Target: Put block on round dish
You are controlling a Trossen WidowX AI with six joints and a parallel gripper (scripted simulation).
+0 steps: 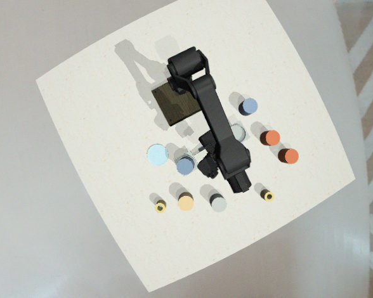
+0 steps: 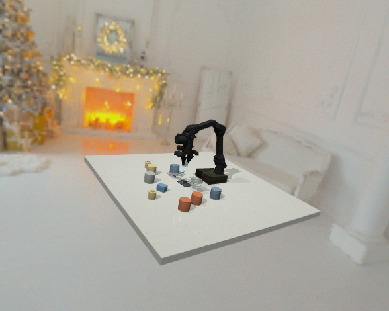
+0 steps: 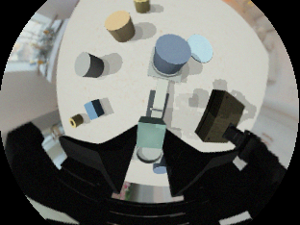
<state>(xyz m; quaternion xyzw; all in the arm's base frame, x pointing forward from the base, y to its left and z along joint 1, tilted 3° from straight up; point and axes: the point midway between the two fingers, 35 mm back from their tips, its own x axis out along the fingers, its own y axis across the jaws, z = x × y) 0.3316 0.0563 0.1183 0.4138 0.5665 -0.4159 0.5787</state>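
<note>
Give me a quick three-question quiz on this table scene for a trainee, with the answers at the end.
1. True or false: the end effector is shut on a pale green block.
2. Which thing stands closest to the round dish? A) the tan cylinder B) the blue cup on the balance C) the grey cylinder
3. How many orange cylinders stand on the table?

Key: 1 true; 2 B; 3 two.
</note>
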